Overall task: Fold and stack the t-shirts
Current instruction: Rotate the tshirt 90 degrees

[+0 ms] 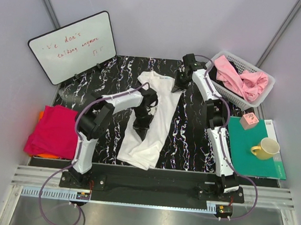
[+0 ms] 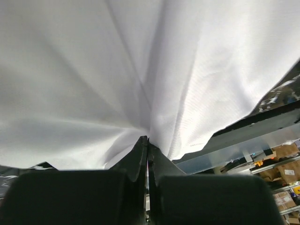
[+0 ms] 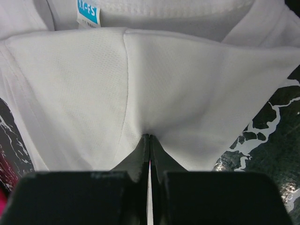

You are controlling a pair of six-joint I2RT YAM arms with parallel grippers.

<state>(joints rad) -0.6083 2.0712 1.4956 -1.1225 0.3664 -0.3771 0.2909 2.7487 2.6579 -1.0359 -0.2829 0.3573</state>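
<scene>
Top external view left much unsettled. The left arm's dark wrist lay across the white t-shirt (image 1: 152,120) and covered the spot where the left gripper (image 1: 140,128) met the cloth. The right gripper (image 1: 180,84) was likewise a dark mass at the shirt's far end, its fingertips impossible to pick out. Of the orange t-shirt (image 1: 41,116) only a thin edge showed beneath the folded magenta-red t-shirts (image 1: 54,130) at the left side of the table (image 1: 189,147). In the white mesh basket (image 1: 239,58) at the far right, the pink t-shirts (image 1: 243,78) lay crumpled over something dark that could not be identified.

In the left wrist view white cloth filled nearly the whole frame, so which part of the shirt it was could not be told. In the right wrist view the collar ran off the top edge, and the blue neck label (image 3: 88,11) was cut short there.

The white t-shirt lay stretched along the middle of the table between the two grippers, rumpled and partly doubled over at its near end. The left gripper's jaws were clenched together, and the creases of the cloth converged into their tips, pinched there. The right gripper's jaws were pressed tight as well, nipping a fold of the shirt just below the collar, at the end with the label.
</scene>
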